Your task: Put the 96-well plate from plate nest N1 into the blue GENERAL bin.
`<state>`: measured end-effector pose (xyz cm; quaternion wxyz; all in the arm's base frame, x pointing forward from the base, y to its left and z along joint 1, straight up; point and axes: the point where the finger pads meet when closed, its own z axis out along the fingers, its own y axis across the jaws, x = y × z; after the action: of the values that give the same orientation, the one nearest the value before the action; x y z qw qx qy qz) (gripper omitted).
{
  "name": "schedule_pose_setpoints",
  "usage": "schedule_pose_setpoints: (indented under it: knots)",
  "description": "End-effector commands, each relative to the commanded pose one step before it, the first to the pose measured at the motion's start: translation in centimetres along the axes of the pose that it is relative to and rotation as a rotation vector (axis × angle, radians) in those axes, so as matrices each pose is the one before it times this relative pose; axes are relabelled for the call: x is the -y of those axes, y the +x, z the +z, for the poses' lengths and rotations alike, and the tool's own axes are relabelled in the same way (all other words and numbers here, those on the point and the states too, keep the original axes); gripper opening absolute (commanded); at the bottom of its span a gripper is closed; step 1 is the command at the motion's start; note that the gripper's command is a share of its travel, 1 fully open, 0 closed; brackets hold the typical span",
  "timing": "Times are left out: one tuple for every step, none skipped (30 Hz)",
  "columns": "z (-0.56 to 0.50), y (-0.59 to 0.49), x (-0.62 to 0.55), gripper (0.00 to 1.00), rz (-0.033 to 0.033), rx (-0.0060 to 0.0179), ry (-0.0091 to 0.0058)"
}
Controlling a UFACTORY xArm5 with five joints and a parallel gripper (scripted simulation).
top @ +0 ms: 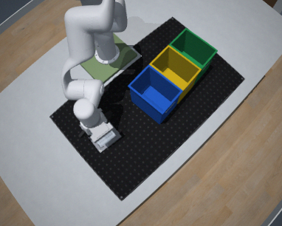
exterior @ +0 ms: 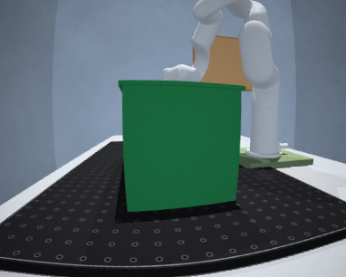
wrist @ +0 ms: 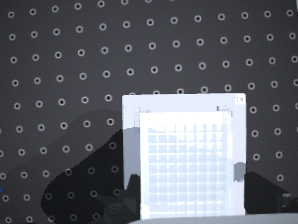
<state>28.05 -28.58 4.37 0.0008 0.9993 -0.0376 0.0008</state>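
The 96-well plate [top: 108,139] [wrist: 184,165] is white and translucent. It lies flat in the white plate nest N1 [top: 101,148] [wrist: 131,106] at the near left of the black pegboard [top: 156,148]. My gripper [top: 100,134] [wrist: 192,191] is open and hangs straight above the plate, with one finger on each side of it, holding nothing. The blue GENERAL bin [top: 147,105] stands upright to the right of the nest, nearest of the three bins. In the exterior view the plate, the nest and the fingers are hidden behind the green bin [exterior: 180,145].
A yellow bin [top: 186,86] and the green bin [top: 208,59] stand upright in a row behind the blue one, touching. The arm's base stands on a green plate [top: 125,59] [exterior: 296,160] at the back left.
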Motion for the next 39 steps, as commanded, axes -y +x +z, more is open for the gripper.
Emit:
schedule_pose_setpoints:
  knots:
    - [-0.091, 0.084, -0.073, 1.00, 0.00000, -0.00225, -0.00195]
    - [0.000, 0.000, 0.000, 1.00, 0.00000, 0.00000, 0.00000]
    - [0.000, 0.000, 0.000, 1.00, 0.00000, 0.00000, 0.00000]
    - [0.000, 0.000, 0.000, 1.00, 0.00000, 0.00000, 0.00000]
    - [0.064, -0.001, 0.001, 1.00, 0.00000, 0.00001, 0.00001]
    - [0.064, -0.001, 0.001, 1.00, 0.00000, 0.00001, 0.00000]
    - [0.065, -0.001, 0.000, 1.00, 0.00000, 0.00000, 0.00000]
    - [0.066, -0.001, 0.000, 1.00, 0.00000, 0.00000, 0.00000]
    - [0.076, 0.002, -0.001, 1.00, 0.00000, -0.00001, -0.00001]
    - [0.067, 0.000, 0.000, 1.00, 0.00000, 0.00000, 0.00000]
    - [0.067, 0.000, 0.000, 1.00, 0.00000, 0.00000, 0.00000]
    - [0.067, 0.000, 0.000, 1.00, 0.00000, 0.00000, 0.00000]
    - [0.067, 0.000, 0.000, 1.00, 0.00000, 0.00000, 0.00000]
    - [0.067, 0.000, 0.000, 1.00, 0.00000, 0.00000, 0.00000]
    - [0.067, 0.000, 0.000, 1.00, 0.00000, 0.00000, 0.00000]
    - [0.067, 0.000, 0.000, 1.00, 0.00000, 0.00000, 0.00000]
    - [0.067, 0.000, 0.000, 1.00, 0.00000, 0.00000, 0.00000]
    - [0.000, 0.000, 0.000, 1.00, 0.00000, 0.00000, 0.00000]
    - [0.000, 0.000, 0.000, 1.00, 0.00000, 0.00000, 0.00000]
    - [0.062, -0.001, 0.001, 1.00, 0.00000, 0.00001, 0.00001]
    - [0.065, -0.001, 0.000, 1.00, 0.00000, 0.00000, 0.00000]
    - [0.065, -0.001, 0.000, 1.00, 0.00000, 0.00000, 0.00000]
    - [0.066, -0.001, 0.000, 1.00, 0.00000, 0.00000, 0.00000]
    - [0.076, 0.002, -0.002, 1.00, 0.00000, -0.00001, -0.00001]
    - [0.067, 0.000, 0.000, 1.00, 0.00000, 0.00000, 0.00000]
    - [0.067, 0.000, 0.000, 1.00, 0.00000, 0.00000, 0.00000]
    - [0.067, 0.000, 0.000, 1.00, 0.00000, 0.00000, 0.00000]
    - [0.067, 0.000, 0.000, 1.00, 0.00000, 0.00000, 0.00000]
    - [0.067, 0.000, 0.000, 1.00, 0.00000, 0.00000, 0.00000]
    - [0.067, 0.000, 0.000, 1.00, 0.00000, 0.00000, 0.00000]
    - [0.067, 0.000, 0.000, 1.00, 0.00000, 0.00000, 0.00000]
    - [0.067, 0.000, 0.000, 1.00, 0.00000, 0.00000, 0.00000]
    - [0.067, 0.000, 0.000, 1.00, 0.00000, 0.00000, 0.00000]
    - [0.067, 0.000, 0.000, 1.00, 0.00000, 0.00000, 0.00000]
    - [0.000, 0.000, 0.000, 1.00, 0.00000, 0.00000, 0.00000]
    - [0.000, 0.000, 0.000, 1.00, 0.00000, 0.00000, 0.00000]
    - [0.062, -0.001, 0.001, 1.00, 0.00000, 0.00001, 0.00001]
    - [0.065, -0.001, 0.000, 1.00, 0.00000, 0.00000, 0.00000]
    - [0.001, 0.000, 0.000, 1.00, 0.00000, 0.00000, 0.00000]
